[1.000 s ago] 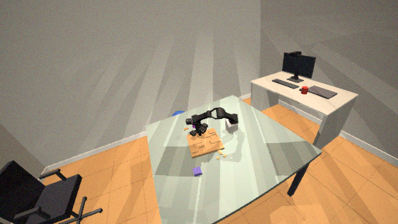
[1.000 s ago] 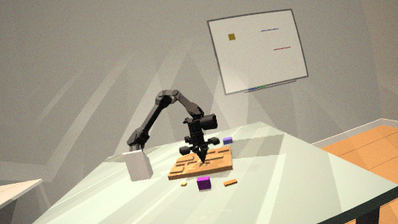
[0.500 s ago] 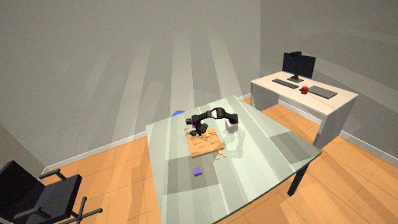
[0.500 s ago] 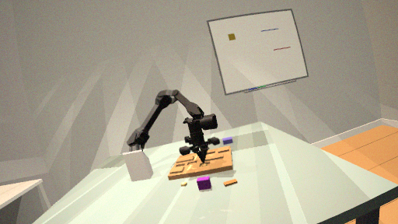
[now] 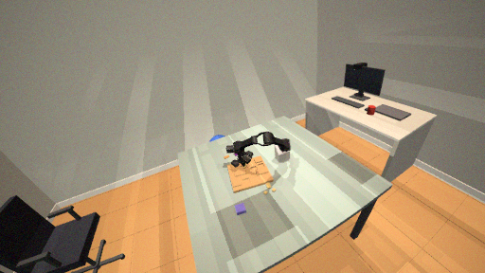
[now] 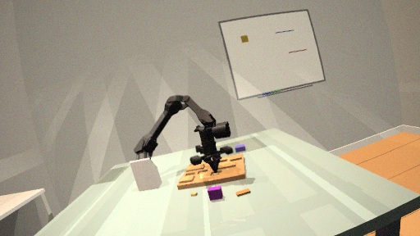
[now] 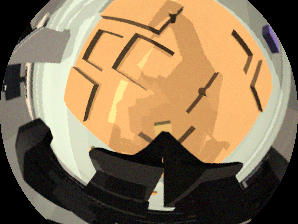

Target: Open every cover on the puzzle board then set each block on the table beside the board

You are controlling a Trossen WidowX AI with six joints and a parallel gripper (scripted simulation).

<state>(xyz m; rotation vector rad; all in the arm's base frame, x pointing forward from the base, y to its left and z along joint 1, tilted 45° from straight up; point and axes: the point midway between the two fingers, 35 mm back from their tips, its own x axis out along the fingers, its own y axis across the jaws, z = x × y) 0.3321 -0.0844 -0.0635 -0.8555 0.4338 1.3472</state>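
Claw (image 5: pixel 242 164) (image 6: pixel 216 171) (image 7: pixel 164 135) pressed shut, gripping nothing, tips pointing down at puzzle board (image 5: pixel 239 186) (image 6: pixel 234 179) (image 7: pixel 165 75) on counter (image 5: pixel 322 190) (image 6: pixel 283 184) (image 7: pixel 47 95). Judging I'm working a cover near one edge; I'm keeping tips low, pushing gently along its track, avoiding lifting or jamming.

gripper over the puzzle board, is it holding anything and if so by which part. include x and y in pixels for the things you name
Nothing is held: the gripper (image 6: pixel 216 170) (image 7: pixel 164 135) is shut, its fingertips meeting with no block between them, low over the puzzle board (image 5: pixel 243 182) (image 6: pixel 238 174) (image 7: pixel 165 65).

Grainy, pale streaks, soft shadows.
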